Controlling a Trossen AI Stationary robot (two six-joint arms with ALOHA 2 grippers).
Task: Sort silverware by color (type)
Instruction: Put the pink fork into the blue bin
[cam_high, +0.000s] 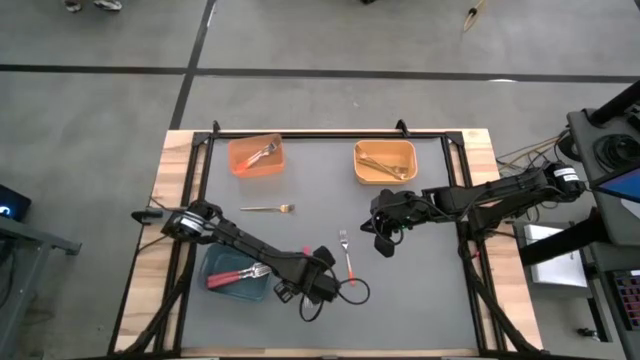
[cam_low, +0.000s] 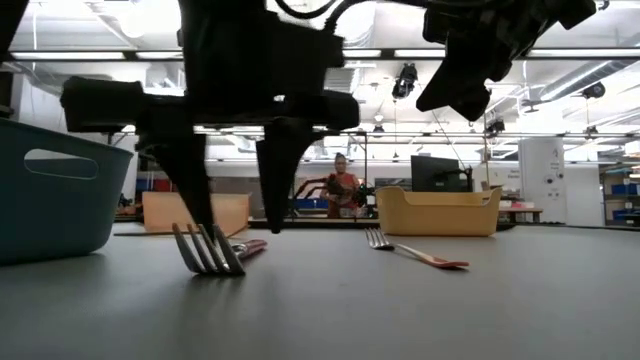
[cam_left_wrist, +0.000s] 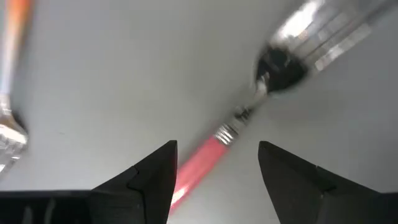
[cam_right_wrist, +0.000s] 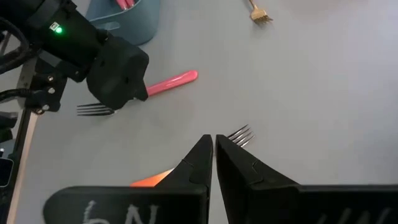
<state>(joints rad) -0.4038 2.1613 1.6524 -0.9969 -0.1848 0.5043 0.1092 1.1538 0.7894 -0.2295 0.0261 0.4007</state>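
Note:
A pink-handled fork (cam_left_wrist: 205, 158) lies flat on the grey mat near the table's front middle. My left gripper (cam_left_wrist: 217, 146) hangs over it, pointing down and open. One finger stands on each side of the handle just behind the metal neck, low over the mat (cam_low: 235, 230). An orange-handled fork (cam_high: 347, 255) lies just to the right of it. My right gripper (cam_high: 384, 246) is shut and hovers above the mat to the right of that fork, whose tines (cam_right_wrist: 241, 135) show beside its fingertips. A gold fork (cam_high: 268, 208) lies farther back on the left.
A teal bin (cam_high: 225, 285) with red-handled forks stands at the front left, close to my left arm. An orange bin (cam_high: 240, 160) and a yellow-orange bin (cam_high: 408, 165), each holding forks, stand along the far edge. People show in the room beyond the table.

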